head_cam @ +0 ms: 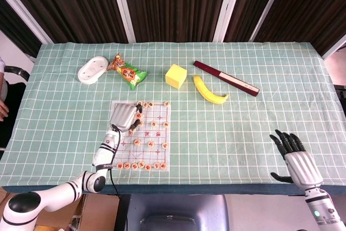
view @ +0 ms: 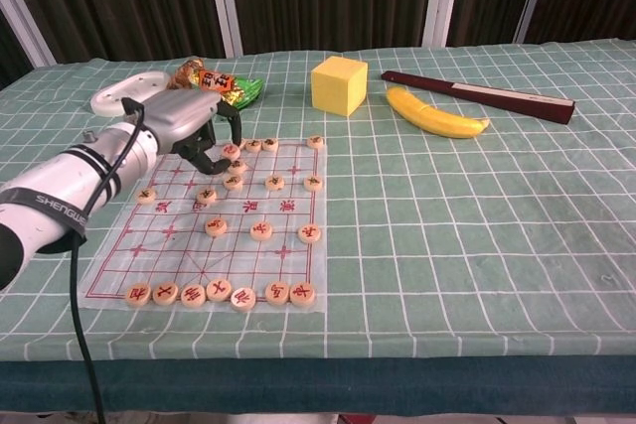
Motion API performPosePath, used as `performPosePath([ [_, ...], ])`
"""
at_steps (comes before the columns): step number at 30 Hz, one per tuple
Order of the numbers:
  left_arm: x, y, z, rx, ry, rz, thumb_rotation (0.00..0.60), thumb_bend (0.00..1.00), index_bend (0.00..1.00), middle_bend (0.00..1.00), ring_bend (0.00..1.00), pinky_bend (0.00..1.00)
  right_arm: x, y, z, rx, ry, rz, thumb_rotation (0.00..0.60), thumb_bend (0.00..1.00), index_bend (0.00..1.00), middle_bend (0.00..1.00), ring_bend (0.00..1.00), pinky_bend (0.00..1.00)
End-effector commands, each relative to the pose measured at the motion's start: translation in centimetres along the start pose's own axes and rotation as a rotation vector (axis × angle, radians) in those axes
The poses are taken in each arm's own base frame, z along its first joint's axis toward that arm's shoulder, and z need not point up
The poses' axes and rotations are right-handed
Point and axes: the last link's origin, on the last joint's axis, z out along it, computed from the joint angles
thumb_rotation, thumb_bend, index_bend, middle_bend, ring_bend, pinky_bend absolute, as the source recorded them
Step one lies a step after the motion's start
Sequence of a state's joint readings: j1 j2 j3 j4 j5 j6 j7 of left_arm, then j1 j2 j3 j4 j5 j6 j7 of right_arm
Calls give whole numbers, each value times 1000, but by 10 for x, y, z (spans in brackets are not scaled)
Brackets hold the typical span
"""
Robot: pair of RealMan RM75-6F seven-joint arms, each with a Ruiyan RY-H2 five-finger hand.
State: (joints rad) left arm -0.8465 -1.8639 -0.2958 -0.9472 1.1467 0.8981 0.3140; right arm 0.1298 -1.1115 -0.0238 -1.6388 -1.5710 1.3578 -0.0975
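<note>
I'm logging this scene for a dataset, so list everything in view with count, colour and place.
chess board: one, clear with red lines, near left of table.
chess pieces: many, tan discs with red or dark marks, on the board; a row along its near edge.
snack bag: one, green and orange, far left.
white dish: one, left of the bag.
yellow block: one, far centre.
banana: one, yellow, right of the block.
dark red stick: one, behind the banana.
tablecloth: green, white grid.
left hand: fingers curled over the board's far pieces.
right hand: open, near right edge.
</note>
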Motion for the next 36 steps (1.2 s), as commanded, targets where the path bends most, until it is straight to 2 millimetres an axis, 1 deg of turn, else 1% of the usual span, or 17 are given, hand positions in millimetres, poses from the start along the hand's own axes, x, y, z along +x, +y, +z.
performPosePath([
  [1,-4,1,-1,-2,-12,2,600,365,554,1000,1000,1000,1,0,-1,1,3,0,600,186,0,0,0,0],
  [10,-9,5,-4,-18,-28,16,600,365,550,1000,1000,1000,0,-1,-2,8,5,-1,600,186,0,0,0,0],
  [18,-11,3,-9,-19,-39,25,600,357,547,1000,1000,1000,1,-1,-2,4,17,-2,600,186,0,0,0,0],
  [28,-13,2,-9,-16,-52,33,600,358,541,1000,1000,1000,3,0,-3,-5,29,-1,600,186,0,0,0,0],
  [33,-14,1,-8,-13,-59,36,600,360,518,1000,1000,1000,2,0,-3,-1,25,-3,600,186,0,0,0,0],
  [36,-13,2,-7,-18,-56,37,600,368,464,1000,1000,1000,2,0,-3,-4,26,-4,600,186,0,0,0,0],
])
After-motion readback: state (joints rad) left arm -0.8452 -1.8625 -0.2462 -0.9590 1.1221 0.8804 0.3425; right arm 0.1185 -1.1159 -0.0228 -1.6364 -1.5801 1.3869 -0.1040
